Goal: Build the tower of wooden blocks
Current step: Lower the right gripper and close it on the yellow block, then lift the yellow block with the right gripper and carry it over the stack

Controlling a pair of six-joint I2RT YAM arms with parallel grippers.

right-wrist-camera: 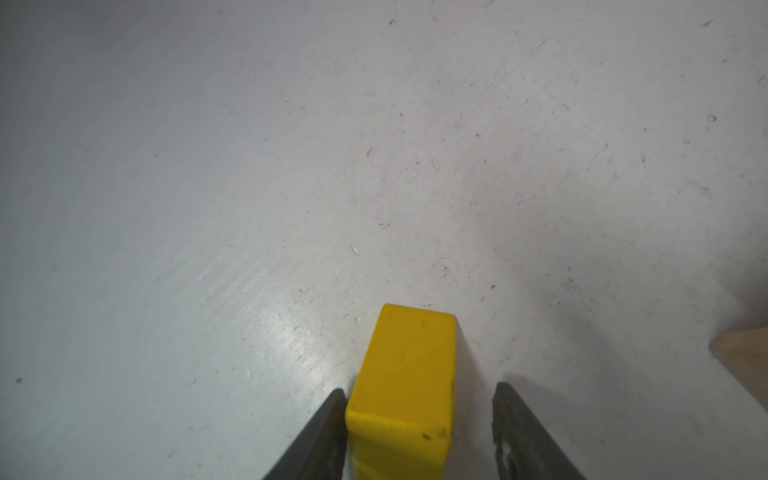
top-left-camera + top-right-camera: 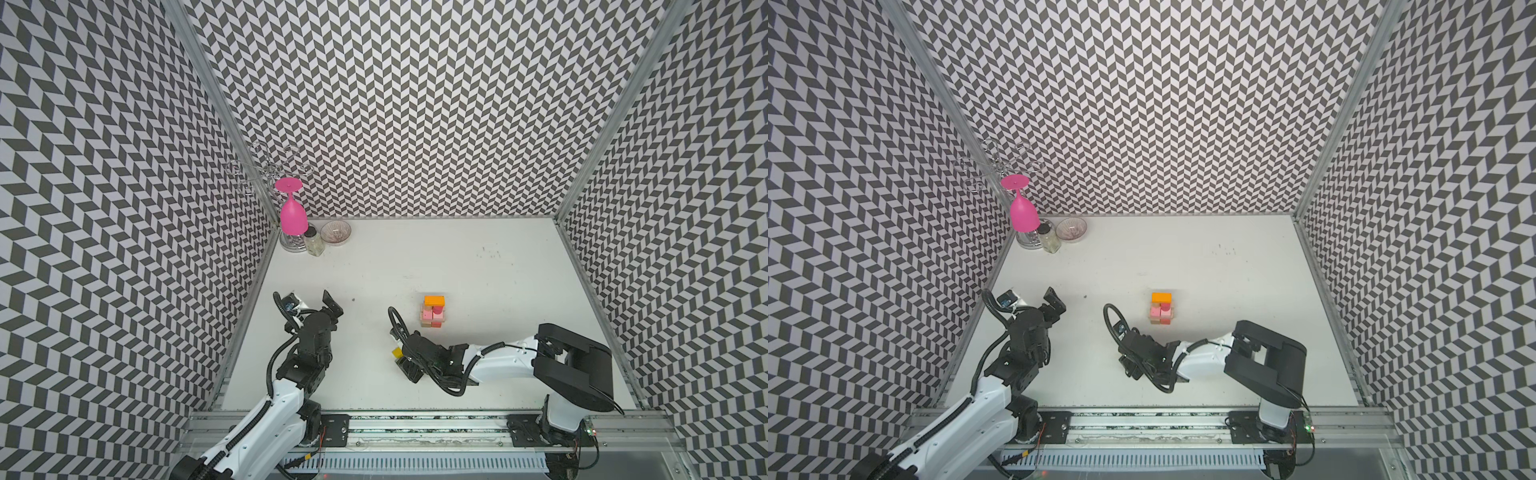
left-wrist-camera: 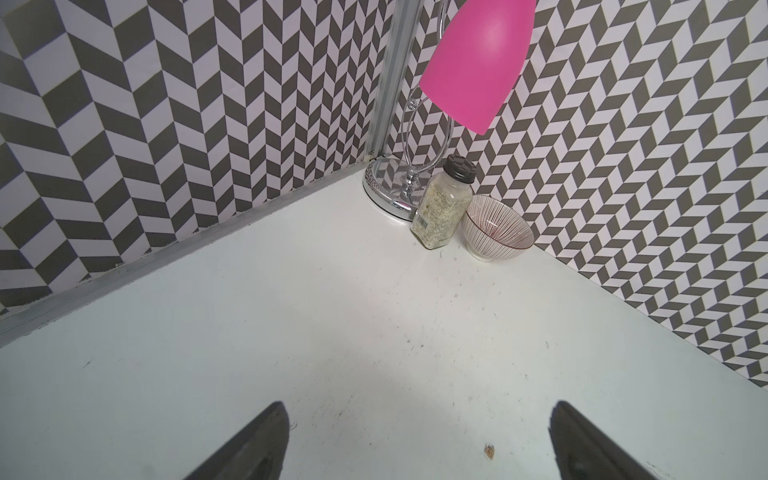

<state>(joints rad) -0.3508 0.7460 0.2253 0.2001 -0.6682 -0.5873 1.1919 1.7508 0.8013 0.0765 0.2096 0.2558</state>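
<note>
The tower [image 2: 433, 311] [image 2: 1161, 308] stands mid-table: tan, pink and red wood blocks low, an orange block on top. A yellow block [image 2: 397, 353] [image 1: 405, 382] lies on the table in front of it and to its left. My right gripper [image 2: 400, 360] [image 1: 420, 390] straddles this block. One finger touches its side and the other stands a little off it, so the jaws are open. A tan block edge [image 1: 744, 353] shows at the border of the right wrist view. My left gripper [image 2: 332, 304] [image 3: 419, 415] hovers wide open and empty at the left.
In the back left corner a pink goblet [image 2: 293, 216] [image 3: 478, 62] hangs upside down on a chrome rack [image 3: 399, 187]. Beside it stand a spice jar [image 2: 313, 243] [image 3: 442, 208] and a striped bowl [image 2: 336, 232] [image 3: 496, 228]. Patterned walls enclose the table.
</note>
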